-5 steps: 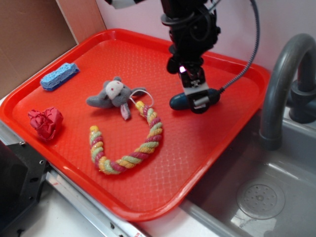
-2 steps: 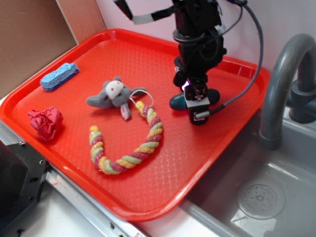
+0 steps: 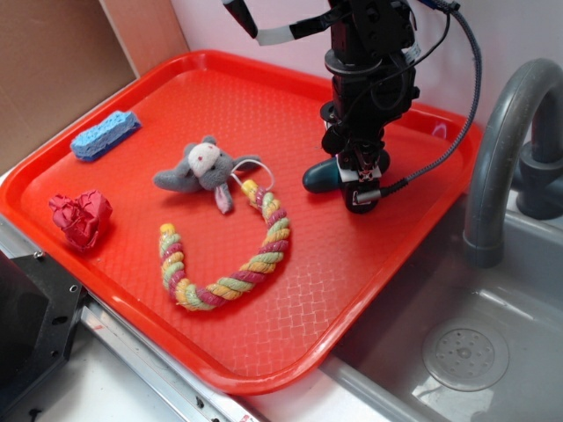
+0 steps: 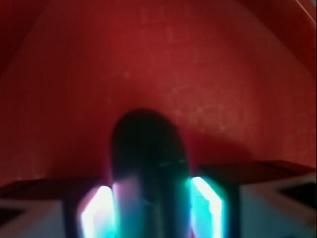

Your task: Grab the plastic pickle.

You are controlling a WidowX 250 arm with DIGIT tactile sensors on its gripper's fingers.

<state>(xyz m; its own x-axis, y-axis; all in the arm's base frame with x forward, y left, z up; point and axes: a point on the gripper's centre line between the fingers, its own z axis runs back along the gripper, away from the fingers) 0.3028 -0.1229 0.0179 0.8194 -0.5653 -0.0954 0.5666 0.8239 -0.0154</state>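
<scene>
Pickle (image 3: 319,177) on tray (image 3: 264,105), right-center of ext. view. Gripper (image 3: 362,183) straddles it; wrist view: a finger (image 4: 205,201) each side, touching or v. close, can't tell if clamped. Close fully, centred on pickle; confirm firm hold before lift, glossy surface may slip.

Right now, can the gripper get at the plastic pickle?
Probably yes: the gripper is down on the plastic pickle, and the wrist view shows it between the jaws with nothing else near.

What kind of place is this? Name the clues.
Probably a toy kitchen or sink-side test bench: a grey faucet over a sink with a drain, beside a red tray of toys.
</scene>
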